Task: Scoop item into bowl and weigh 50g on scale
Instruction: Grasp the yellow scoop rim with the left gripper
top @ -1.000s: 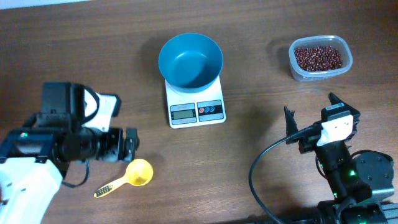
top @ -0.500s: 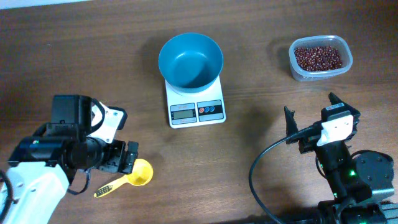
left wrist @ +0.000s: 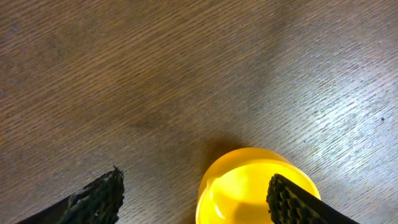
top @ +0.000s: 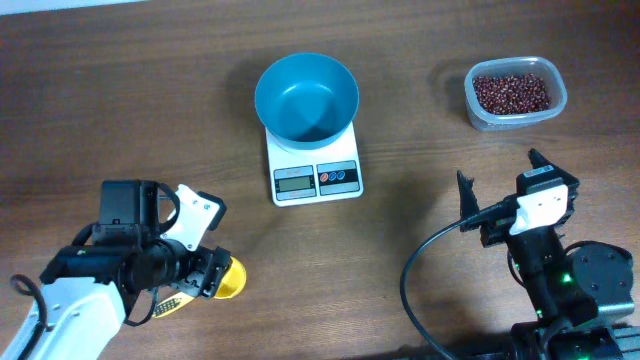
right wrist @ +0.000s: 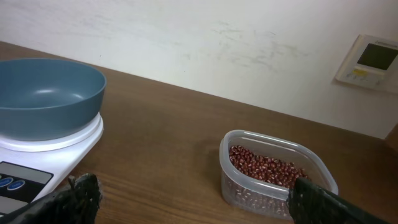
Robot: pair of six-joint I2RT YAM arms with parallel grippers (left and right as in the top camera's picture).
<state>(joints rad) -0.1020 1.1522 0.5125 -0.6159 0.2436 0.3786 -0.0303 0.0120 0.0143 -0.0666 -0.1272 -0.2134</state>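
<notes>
A brown wood-grain tabletop (top: 420, 120) fills the overhead view, and the right wrist view shows a plain white wall (right wrist: 186, 37) behind its far edge.

Your left arm (top: 90, 270), white and black, lies low over the near left corner. Your right arm (top: 545, 250), black with a white block and a looping black cable, sits at the near right.

The blue bowl (top: 306, 95), round and deep, stands on the platform of the white scale (top: 315, 178), at the far centre of the tabletop. It overhangs the scale's sides. The scale's grey display and its red and blue buttons face the arms.

A clear tub (top: 560, 95) with rounded corners sits at the far right, well apart from the scale.

Your left gripper (left wrist: 194, 198) is spread wide and has one finger over the round cup of the yellow scoop (left wrist: 249, 186), which lies on the tabletop. In the left wrist view, one finger overlaps the cup's right edge, though you cannot tell whether it touches. The other finger stands well clear on the left. The scoop's handle pokes out under the arm.

Your right gripper (top: 499, 176) is spread wide and grips nothing. It points towards the tub from well short of it.

The small dark reddish-brown beans (top: 511, 92) lie heaped inside the tub.
</notes>
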